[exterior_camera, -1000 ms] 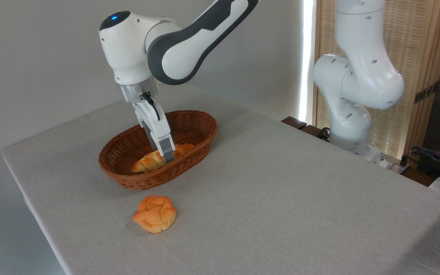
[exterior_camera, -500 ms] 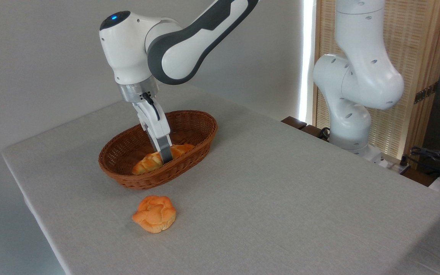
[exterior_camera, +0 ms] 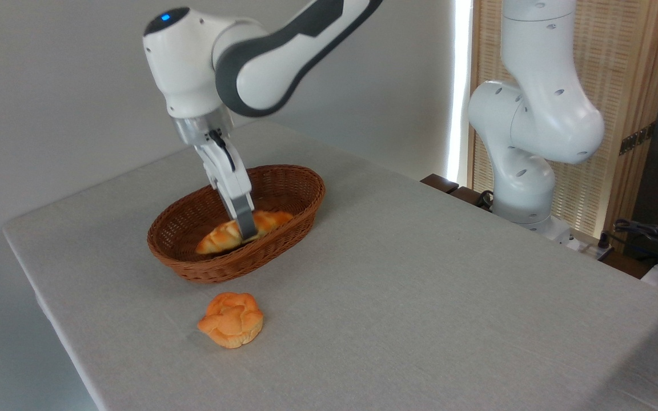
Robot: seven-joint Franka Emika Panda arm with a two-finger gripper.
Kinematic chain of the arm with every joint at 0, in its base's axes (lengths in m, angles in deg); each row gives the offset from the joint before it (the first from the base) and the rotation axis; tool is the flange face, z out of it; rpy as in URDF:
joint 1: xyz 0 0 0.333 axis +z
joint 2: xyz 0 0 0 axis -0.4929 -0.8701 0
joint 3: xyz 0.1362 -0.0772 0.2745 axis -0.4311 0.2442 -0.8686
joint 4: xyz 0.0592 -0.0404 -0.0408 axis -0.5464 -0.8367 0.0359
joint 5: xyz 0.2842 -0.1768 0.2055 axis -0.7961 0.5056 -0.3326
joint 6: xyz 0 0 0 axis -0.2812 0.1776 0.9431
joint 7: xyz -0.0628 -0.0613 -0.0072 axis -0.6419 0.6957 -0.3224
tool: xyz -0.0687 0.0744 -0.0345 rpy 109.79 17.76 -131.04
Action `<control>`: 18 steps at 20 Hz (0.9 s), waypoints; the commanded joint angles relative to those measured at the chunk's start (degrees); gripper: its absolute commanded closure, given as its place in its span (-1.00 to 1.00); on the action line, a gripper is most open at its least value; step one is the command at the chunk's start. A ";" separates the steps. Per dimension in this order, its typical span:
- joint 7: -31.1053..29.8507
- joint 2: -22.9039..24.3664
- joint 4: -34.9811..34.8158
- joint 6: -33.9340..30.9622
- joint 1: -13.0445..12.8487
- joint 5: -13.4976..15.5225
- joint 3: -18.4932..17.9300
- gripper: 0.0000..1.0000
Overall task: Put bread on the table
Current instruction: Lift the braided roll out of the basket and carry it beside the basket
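The table [exterior_camera: 420, 274] runs from the left-centre of the frame to the lower right. Its left edge slants down from the middle left to the bottom, and its far edge climbs toward the upper centre before dropping to the right. Most of its grey cloth is bare — the whole right half and the lower centre lie open. The basket [exterior_camera: 283, 240] sits in the left-centre, well in from both edges. The bun [exterior_camera: 231, 319] lies on the cloth just below the basket, apart from it, in the lower left-centre. A second white arm [exterior_camera: 534, 131] stands at the upper right, past the table's far edge.

The tool [exterior_camera: 247, 231] reaches down from the upper left into the basket, tilted slightly toward the right. Its fingers [exterior_camera: 243, 214] are drawn close and clamped across the middle of the bread [exterior_camera: 220, 237], one finger hidden behind the other. The bread is inside the basket, near its front wall, lying lengthwise from lower left to upper right — whether it rests on the basket floor or hangs just clear, I cannot tell.
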 commanded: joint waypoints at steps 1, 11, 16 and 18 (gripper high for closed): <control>-0.22 0.09 5.26 -5.82 0.43 4.52 0.10 0.28; 0.13 0.35 10.89 -12.23 0.78 5.59 -3.33 0.27; 5.72 2.54 10.45 -18.98 0.61 0.52 -6.84 0.27; 10.47 4.56 8.53 -21.37 0.26 -3.80 -10.87 0.27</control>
